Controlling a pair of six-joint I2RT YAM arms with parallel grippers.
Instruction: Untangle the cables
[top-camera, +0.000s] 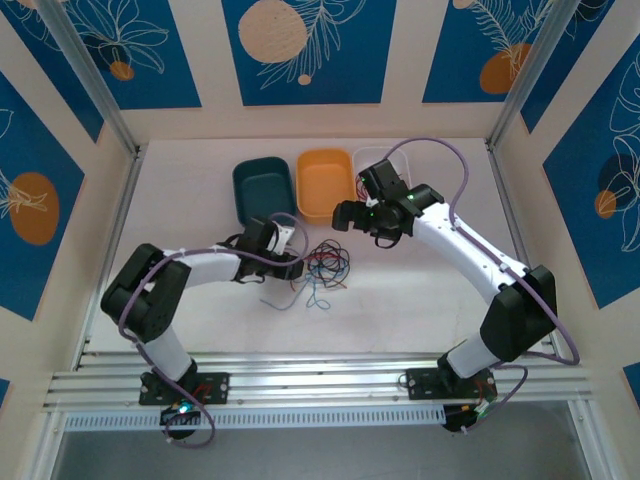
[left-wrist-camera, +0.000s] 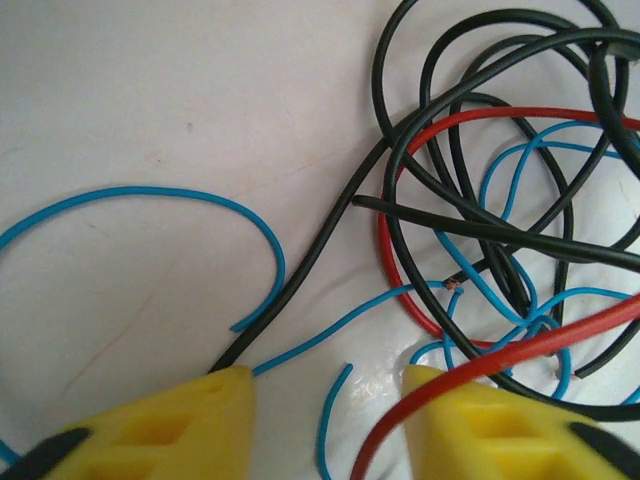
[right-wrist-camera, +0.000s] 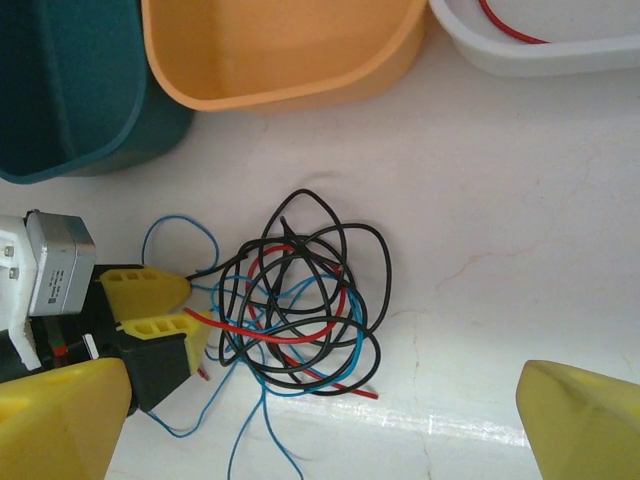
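The cables (top-camera: 325, 265) lie as a loose knot of thin black, red and blue wires (right-wrist-camera: 300, 300) on the white table. My left gripper (top-camera: 290, 262) is low at the knot's left edge. Its yellow fingers (right-wrist-camera: 150, 290) stand a little apart. In the left wrist view the left gripper (left-wrist-camera: 330, 400) has a loose blue wire end (left-wrist-camera: 335, 410) lying in the gap, unclamped. A red wire (left-wrist-camera: 470, 375) crosses over the right finger. A black wire runs to the left finger. My right gripper (right-wrist-camera: 320, 400) hangs wide open above the knot (top-camera: 348, 216), holding nothing.
Three bins stand behind the knot: teal (top-camera: 262, 188), orange (top-camera: 325, 182) and white (top-camera: 395, 158). A red wire (right-wrist-camera: 510, 30) lies in the white bin (right-wrist-camera: 540, 55). Loose blue wire ends (top-camera: 300, 298) trail toward the near edge.
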